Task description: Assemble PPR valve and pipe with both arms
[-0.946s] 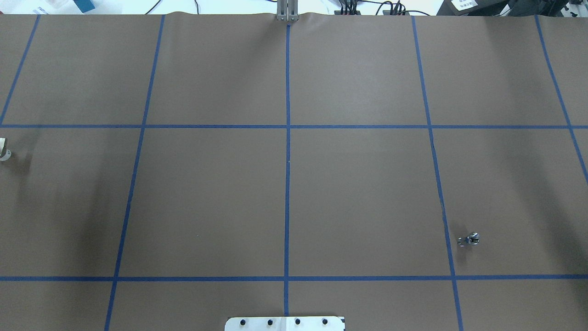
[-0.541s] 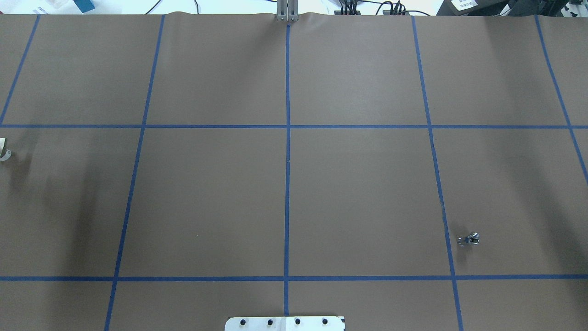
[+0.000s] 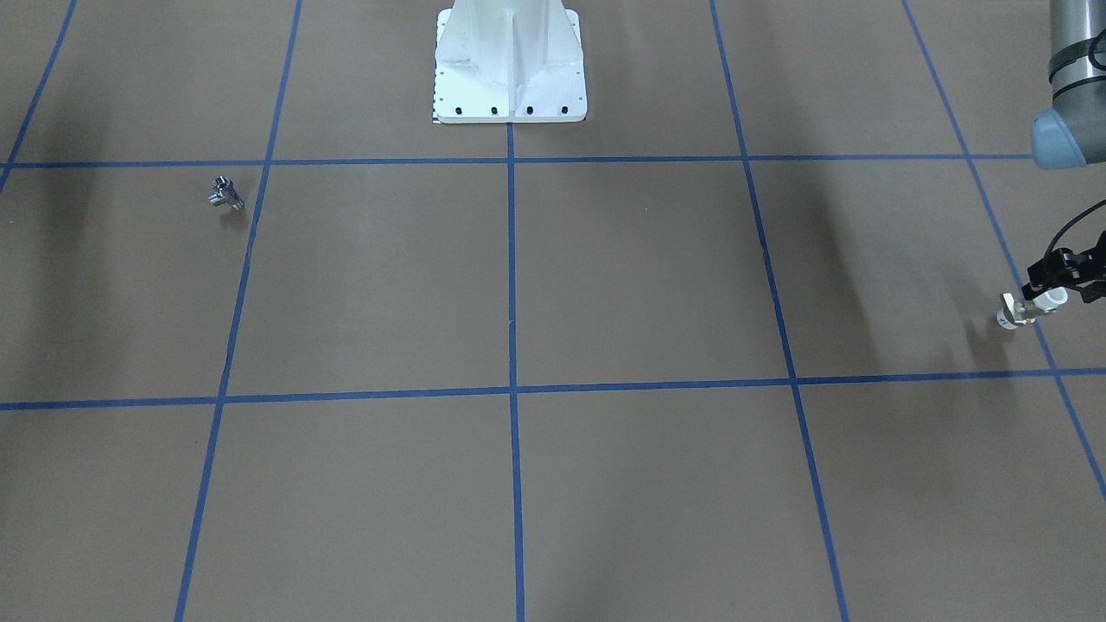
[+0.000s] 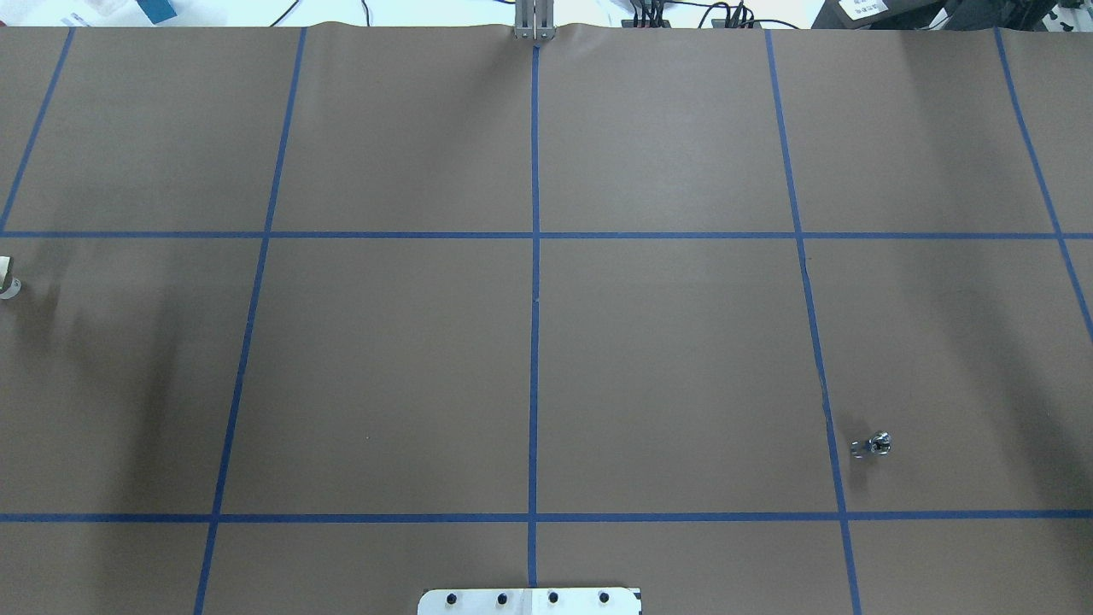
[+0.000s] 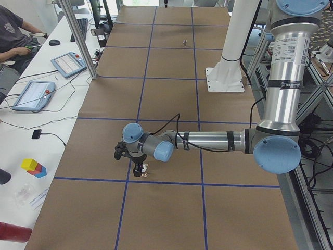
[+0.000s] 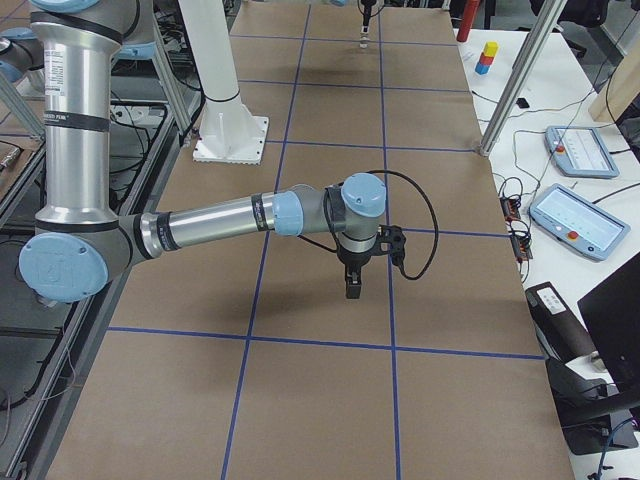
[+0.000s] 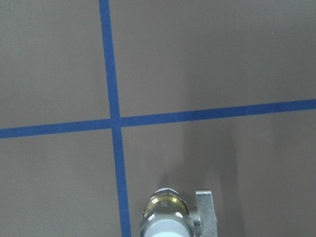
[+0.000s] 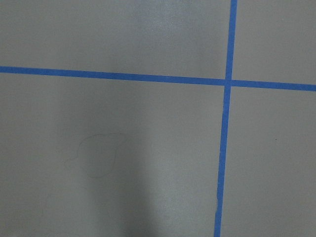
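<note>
The PPR valve (image 3: 1020,309), with a white end and a brass and silver body, lies under my open left gripper (image 3: 1041,298) on the table, at its far left end. It shows at the bottom of the left wrist view (image 7: 168,215) and at the overhead view's left edge (image 4: 7,278). The silver pipe (image 4: 871,444) lies alone on the table at the near right, also in the front view (image 3: 225,192). My right gripper (image 6: 352,288) points down over bare table, away from the pipe. I cannot tell whether it is open or shut.
The white bolted pedestal (image 3: 510,60) stands at the robot's edge, mid-table. Brown paper with blue tape lines (image 4: 534,299) covers the table. A side table with tablets (image 5: 67,63) and coloured blocks (image 5: 34,166) runs along the far edge.
The valve and pipe stay where they were. My left gripper comes lower and starts to close, and the arm's shadow at the left of the table shifts slightly.
</note>
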